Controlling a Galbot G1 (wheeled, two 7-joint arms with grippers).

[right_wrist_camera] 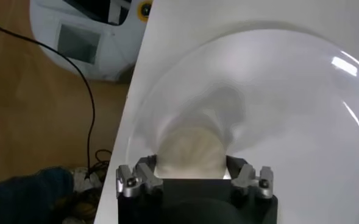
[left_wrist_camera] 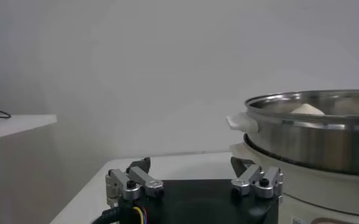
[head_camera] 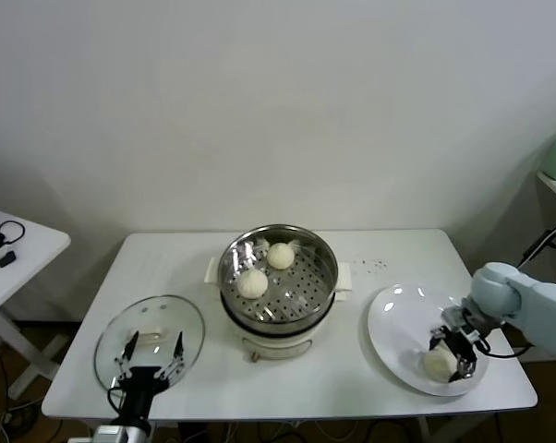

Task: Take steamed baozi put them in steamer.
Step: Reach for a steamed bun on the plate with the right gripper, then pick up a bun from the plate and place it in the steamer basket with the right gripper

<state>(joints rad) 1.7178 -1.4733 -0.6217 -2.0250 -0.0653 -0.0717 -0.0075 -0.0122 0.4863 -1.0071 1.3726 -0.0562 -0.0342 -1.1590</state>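
Note:
The steamer (head_camera: 326, 277) stands mid-table with two baozi on its perforated tray, one nearer the back (head_camera: 280, 256) and one nearer the front (head_camera: 252, 282). A third baozi (head_camera: 437, 365) lies on the white plate (head_camera: 393, 323) at the right. My right gripper (head_camera: 449, 358) is down on the plate, its fingers still open around both sides of that baozi (right_wrist_camera: 191, 149), just starting to close. The right gripper (right_wrist_camera: 191, 167) shows the bun filling its jaws. My left gripper (head_camera: 154, 349) is open and empty at the front left. The steamer rim (left_wrist_camera: 313, 143) shows beside the left gripper (left_wrist_camera: 191, 164).
A round glass lid (head_camera: 121, 323) lies on the table at the front left, under my left gripper. A small side table (head_camera: 19, 254) with a cable stands further left. The plate sits close to the table's front right edge.

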